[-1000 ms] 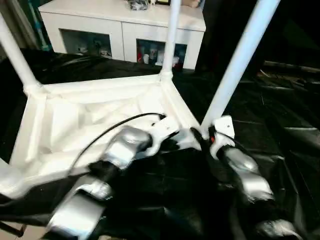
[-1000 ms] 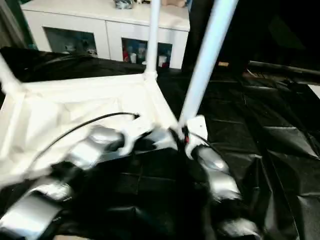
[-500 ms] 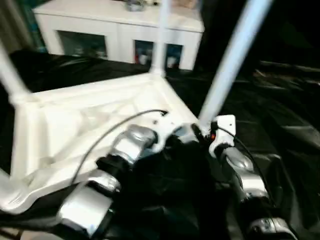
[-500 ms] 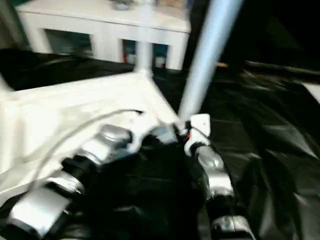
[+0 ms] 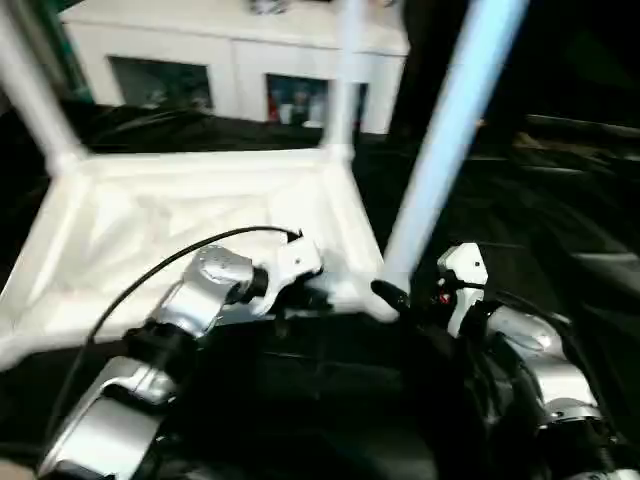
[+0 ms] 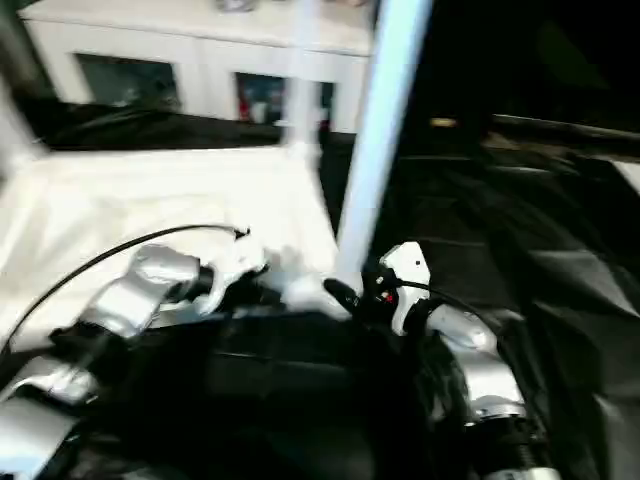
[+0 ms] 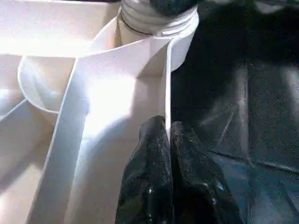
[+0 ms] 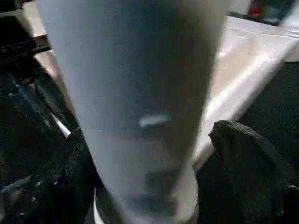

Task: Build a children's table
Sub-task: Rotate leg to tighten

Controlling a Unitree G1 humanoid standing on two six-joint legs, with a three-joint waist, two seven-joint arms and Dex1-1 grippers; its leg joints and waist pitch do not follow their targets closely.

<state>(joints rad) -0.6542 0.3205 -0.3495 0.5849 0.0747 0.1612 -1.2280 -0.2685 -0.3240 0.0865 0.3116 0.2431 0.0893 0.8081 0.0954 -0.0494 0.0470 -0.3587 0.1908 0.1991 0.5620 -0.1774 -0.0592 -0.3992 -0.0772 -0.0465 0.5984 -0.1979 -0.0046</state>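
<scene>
**Q:** Position of the children's table (image 5: pixel 190 230) — why do we keep it inverted on the black cloth (image 5: pixel 560 230)?

**A:** We rest it top-down, occupying the left and centre of the head view, so that the ribbed underside and corner sockets face upward. Legs can then be pushed down into the sockets from above. Three legs show standing in their sockets: one at upper left, one at upper centre before the white cabinet (image 5: pixel 230 50), and the near leg (image 5: pixel 450 140) rising through the upper right.

**Q:** Why does the left gripper (image 7: pixel 168 140) sit on the rim?

**A:** We see its two black fingers pinched shut on the thin edge wall of the table, just below the near corner socket (image 7: pixel 156 21). We judge this grip steadies the table while the leg is worked.

**Q:** And the right gripper (image 8: pixel 154 158)?

**A:** Its fingers (image 8: pixel 243 154) stand spread on either side of the near leg's base, apart from the tube, so the leg is released. We judge the leg stands seated by itself, though socket depth cannot be confirmed.
</scene>
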